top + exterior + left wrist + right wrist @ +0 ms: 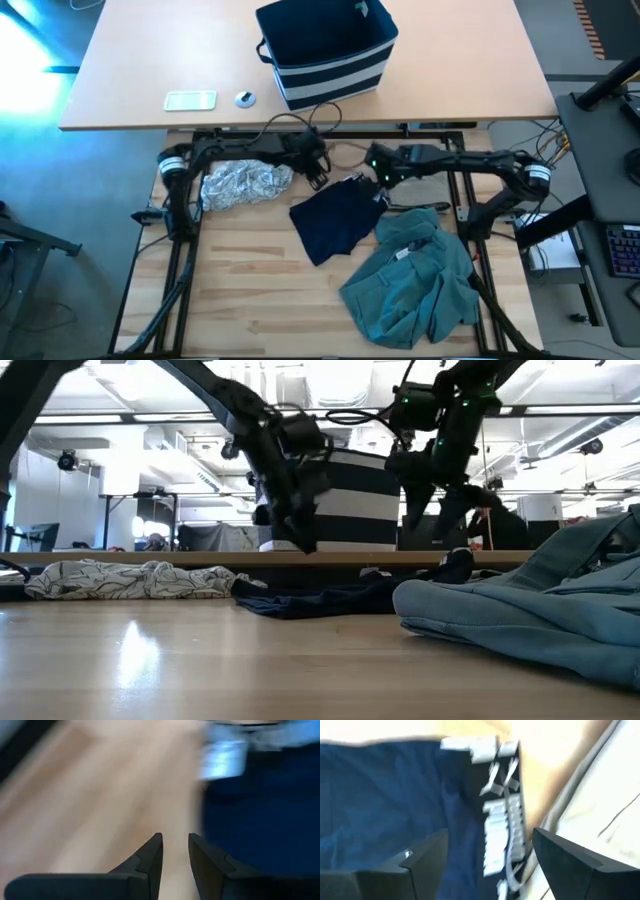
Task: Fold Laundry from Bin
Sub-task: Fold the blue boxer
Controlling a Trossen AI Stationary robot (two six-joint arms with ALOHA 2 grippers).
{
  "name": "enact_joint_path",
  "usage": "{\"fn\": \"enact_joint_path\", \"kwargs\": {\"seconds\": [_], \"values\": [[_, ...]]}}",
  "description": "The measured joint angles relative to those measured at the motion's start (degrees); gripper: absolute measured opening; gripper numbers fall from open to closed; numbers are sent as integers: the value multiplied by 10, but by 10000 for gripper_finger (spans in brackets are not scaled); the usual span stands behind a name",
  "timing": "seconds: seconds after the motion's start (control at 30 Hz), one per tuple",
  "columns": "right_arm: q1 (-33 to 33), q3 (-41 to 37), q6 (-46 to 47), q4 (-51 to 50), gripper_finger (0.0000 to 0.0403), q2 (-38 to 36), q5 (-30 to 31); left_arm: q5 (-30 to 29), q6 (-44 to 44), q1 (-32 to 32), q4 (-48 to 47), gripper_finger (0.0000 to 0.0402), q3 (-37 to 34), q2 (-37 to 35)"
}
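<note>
A dark navy garment (338, 222) with white print (502, 815) lies flat in the middle of the table. A grey-white patterned garment (245, 184) lies crumpled at the far left. A teal-green garment (415, 278) lies heaped at the near right. The navy striped bin (330, 50) stands on the tan table beyond. My left gripper (318, 172) hovers over bare wood by the navy garment's far left corner, its fingers a narrow gap apart (175, 855) and empty. My right gripper (379, 188) hovers over the navy garment's far right corner, wide open (490, 852) and empty.
A flat white object (190, 100) and a small round one (245, 98) lie on the tan far table (140, 80), left of the bin. Cables (300, 125) run along the far edge. Bare wood (260, 300) shows at the near left.
</note>
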Motion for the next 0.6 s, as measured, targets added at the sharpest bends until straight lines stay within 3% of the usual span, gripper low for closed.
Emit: {"fn": "enact_joint_path", "kwargs": {"seconds": [0.13,0.23,0.37,0.6], "values": [[-42,22,-59,-1,285,24,-44,58,-13,-36,52,78,-30,-5],[-60,25,-97,0,285,52,-87,57,-49,-59,126,78,-59,14],[-56,20,-135,-6,286,88,-99,26,-97,-73,227,78,-80,62],[-42,23,-133,-22,286,104,-99,-52,-127,-69,162,78,-59,95]]}}
